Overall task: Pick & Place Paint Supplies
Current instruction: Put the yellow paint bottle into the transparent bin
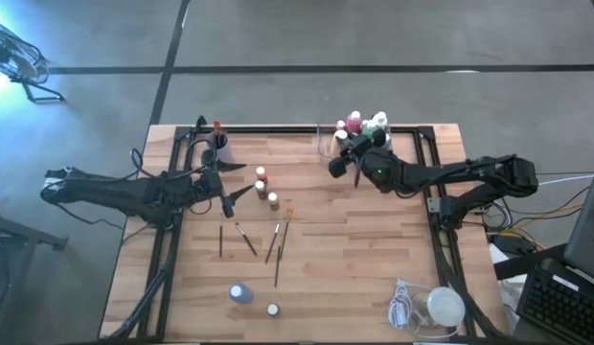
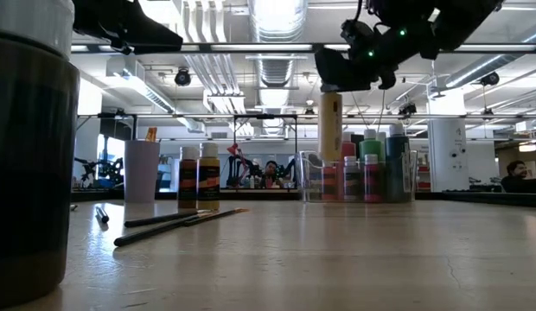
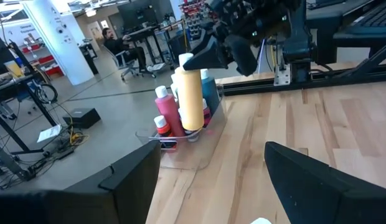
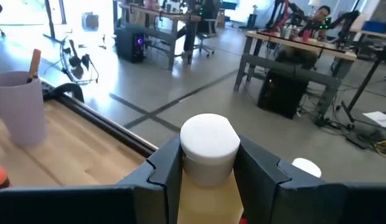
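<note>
**Paint supplies around the clear tray**

A yellow bottle [image 3: 191,93] with a white cap hangs upright just above the clear tray [image 3: 180,152], where pink, green and blue bottles [image 2: 365,164] stand packed together. Well away from the tray, two brown bottles [image 1: 266,189] stand upright, with thin dark paintbrushes [image 1: 259,240] lying flat beyond them

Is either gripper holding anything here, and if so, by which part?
The right gripper holds a pale yellow paint bottle with a white cap, fingers clamped on the cap itself, above the clear plastic tray. The left gripper is open and empty.
</note>
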